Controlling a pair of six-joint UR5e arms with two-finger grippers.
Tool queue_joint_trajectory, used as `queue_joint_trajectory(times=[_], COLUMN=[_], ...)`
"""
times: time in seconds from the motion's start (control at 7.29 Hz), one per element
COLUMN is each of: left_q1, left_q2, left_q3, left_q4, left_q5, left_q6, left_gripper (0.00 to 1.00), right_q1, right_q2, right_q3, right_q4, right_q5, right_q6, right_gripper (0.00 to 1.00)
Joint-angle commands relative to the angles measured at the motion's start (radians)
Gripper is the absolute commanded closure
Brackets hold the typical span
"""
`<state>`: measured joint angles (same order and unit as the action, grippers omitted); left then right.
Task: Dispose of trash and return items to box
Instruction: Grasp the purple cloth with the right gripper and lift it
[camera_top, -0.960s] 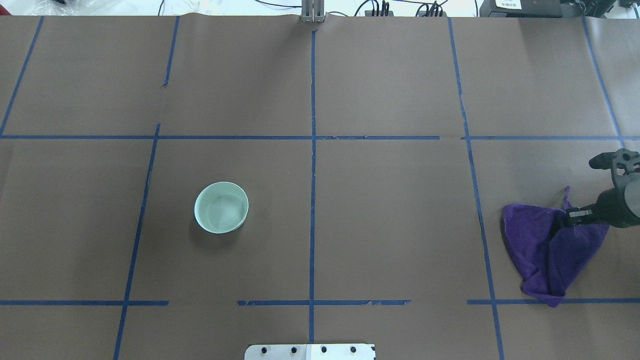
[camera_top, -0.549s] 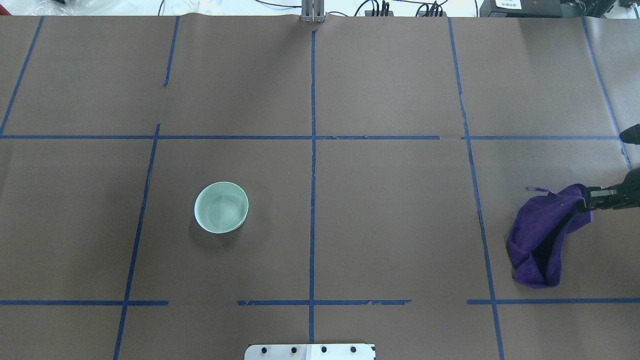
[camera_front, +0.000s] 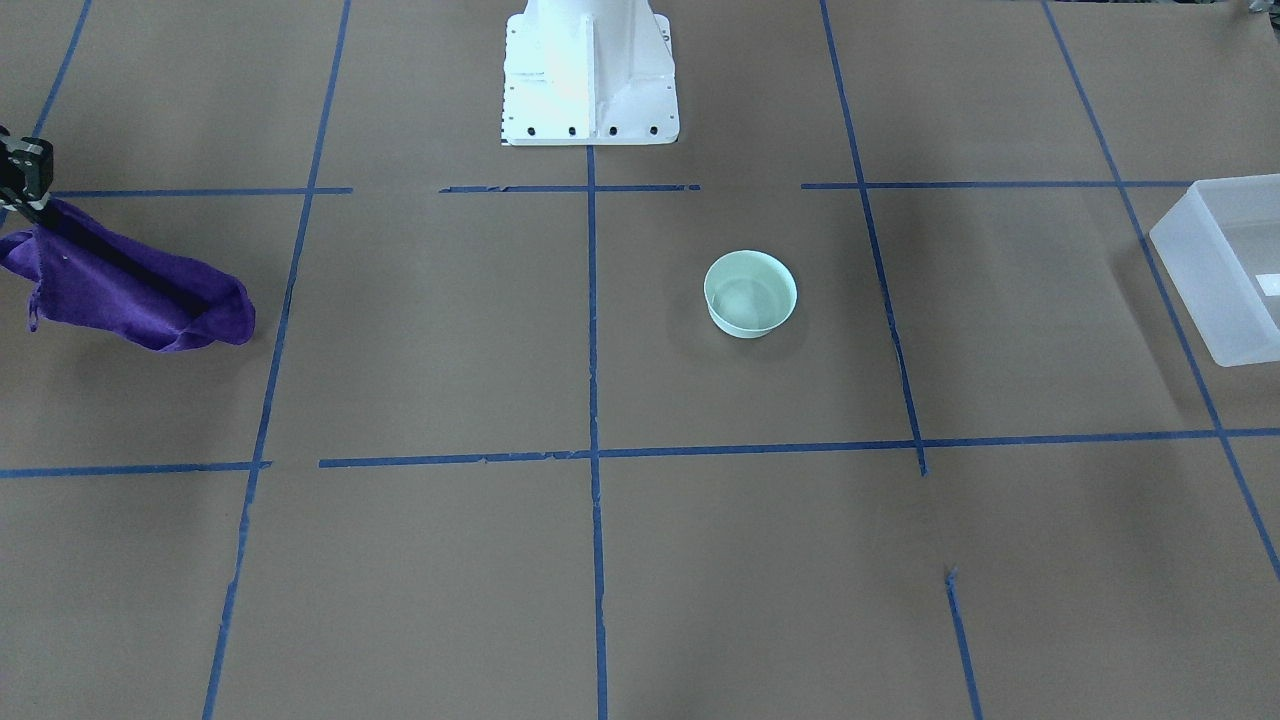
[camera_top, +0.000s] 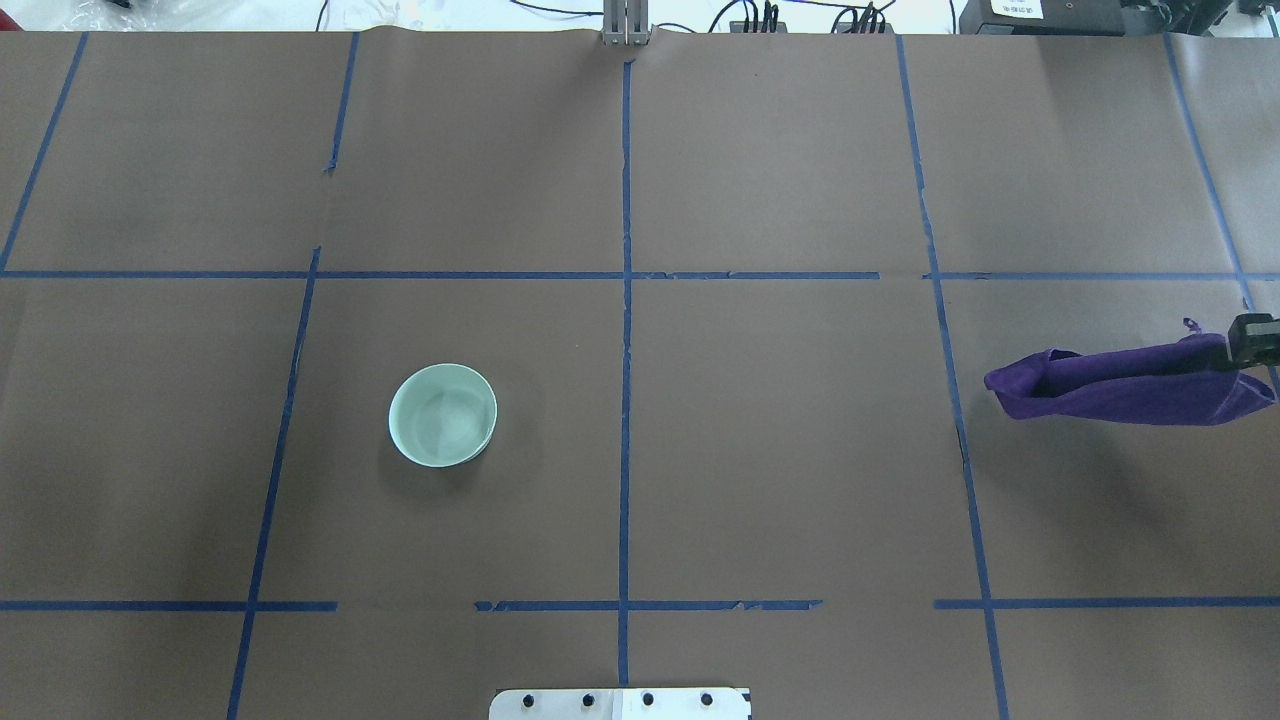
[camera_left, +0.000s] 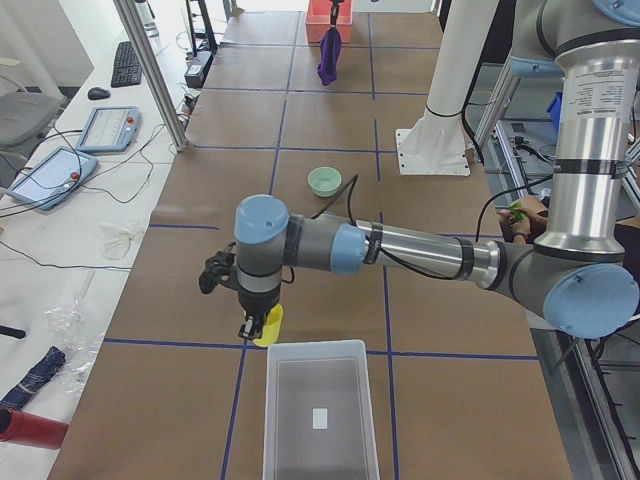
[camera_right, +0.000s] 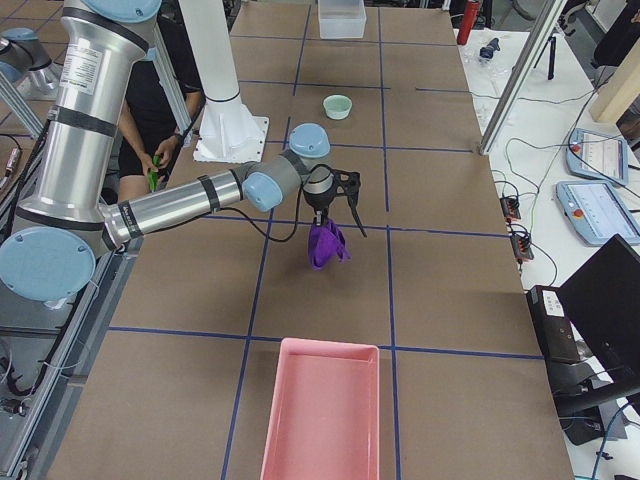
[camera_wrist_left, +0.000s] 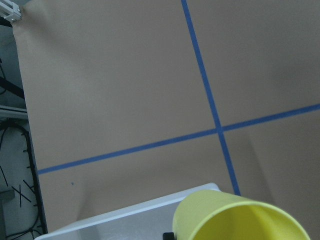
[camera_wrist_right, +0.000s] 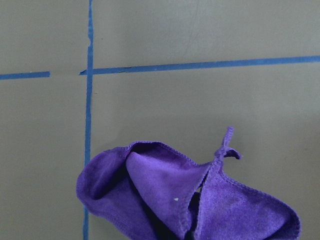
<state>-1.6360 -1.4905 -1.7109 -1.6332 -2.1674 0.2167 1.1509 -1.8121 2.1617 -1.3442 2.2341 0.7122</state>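
Observation:
The pale mint-green bowl (camera_top: 442, 414) stands upright on the brown table, left of centre, and also shows in the front view (camera_front: 750, 292). My left gripper (camera_left: 250, 325) is shut on the yellow cup (camera_left: 268, 326) and holds it tilted above the near rim of the frosted-white box (camera_left: 318, 350). The left wrist view shows the cup (camera_wrist_left: 240, 220) over the box's edge (camera_wrist_left: 125, 220). My right gripper (camera_top: 1250, 340) is shut on a purple cloth (camera_top: 1120, 385), which hangs lifted off the table at the right edge.
A pink tray (camera_right: 320, 410) lies at the table's right end, beyond the hanging cloth (camera_right: 325, 245). The white robot base (camera_front: 588, 75) stands at the middle of the near edge. Blue tape lines cross the table.
My right gripper has moved right, toward the view's edge, and lifted the purple cloth off the table; the cloth now hangs stretched out. The bowl has not moved.

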Motion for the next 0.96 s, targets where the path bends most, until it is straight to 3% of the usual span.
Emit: queue_joint_trajectory(times=[0.0,0.14,0.41,0.82], left_q1=[-0.001,-0.001,0.010,0.059], left_q2=[0.070,0.070,0.072,0.072], left_q3=[0.138,0.208,0.308,0.356], left_q4=[-0.207,-0.287,-0.376,-0.384], left_q5=[-0.009,-0.011,-0.113,-0.216], left_q6=[-0.003,-0.014,-0.040,-0.039], left_gripper=[1.00,1.00,1.00,1.00], right_q1=[0.148,0.203,0.306,0.389], right_q2=[0.083,0.118,0.167,0.174], right_q3=[0.004,0.007,0.004,-0.002], right_q4=[-0.218,-0.299,-0.436,-0.472], right_q5=[-0.002,-0.002,-0.004,-0.045], right_q6=[-0.246,-0.346,-0.540,-0.696], right_gripper=[1.00,1.00,1.00,1.00])
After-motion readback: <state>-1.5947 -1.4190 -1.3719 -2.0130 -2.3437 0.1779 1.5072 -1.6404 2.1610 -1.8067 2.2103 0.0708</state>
